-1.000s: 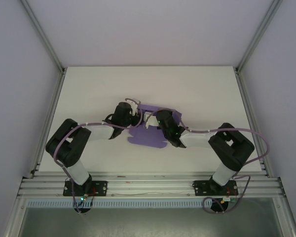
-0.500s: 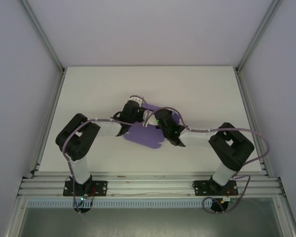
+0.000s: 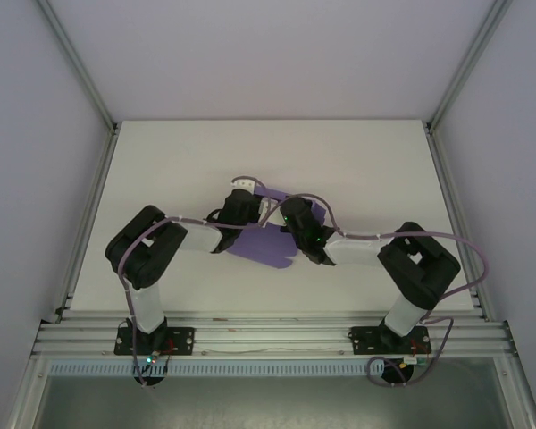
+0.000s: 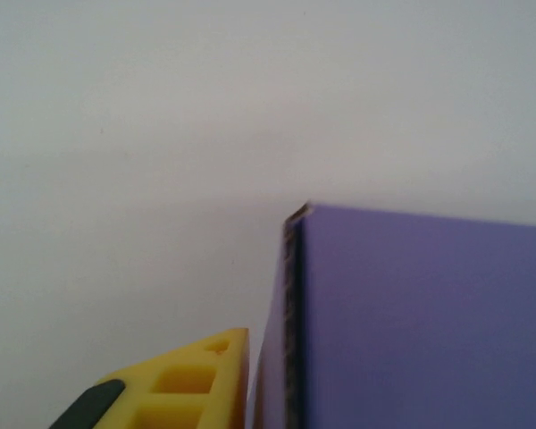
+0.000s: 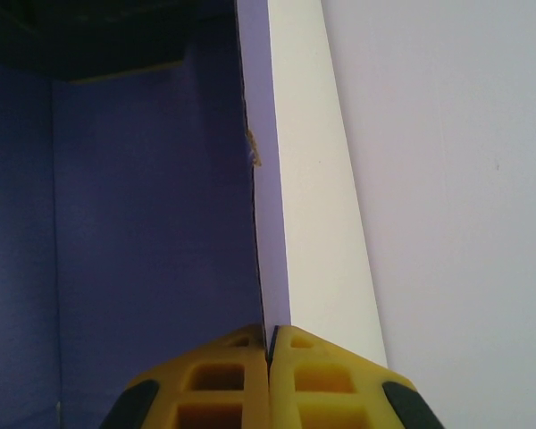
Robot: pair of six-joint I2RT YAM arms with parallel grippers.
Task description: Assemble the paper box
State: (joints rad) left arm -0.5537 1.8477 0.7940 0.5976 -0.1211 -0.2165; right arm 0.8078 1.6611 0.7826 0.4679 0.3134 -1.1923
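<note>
The paper box (image 3: 266, 243), violet card with its flaps only part-raised, lies at the middle of the table (image 3: 161, 170); both grippers meet over that same middle.

The right gripper (image 5: 270, 347) is pinched tight on the thin edge of a standing panel, violet on one face and white on the other. The left gripper (image 3: 255, 210) sits just left of the table's centre; one yellow finger (image 4: 192, 380) shows beside another upright violet wall, and whether it grips that wall cannot be told.

The likely trouble: the card is thin, so a pull or twist from the clamped right jaws could crease or tear the edge; if the left side has no firm hold, its wall may spring back flat toward the table; two arms working this close together could knock each other.

Counted: one paper box; two grippers; two arms; one table.
</note>
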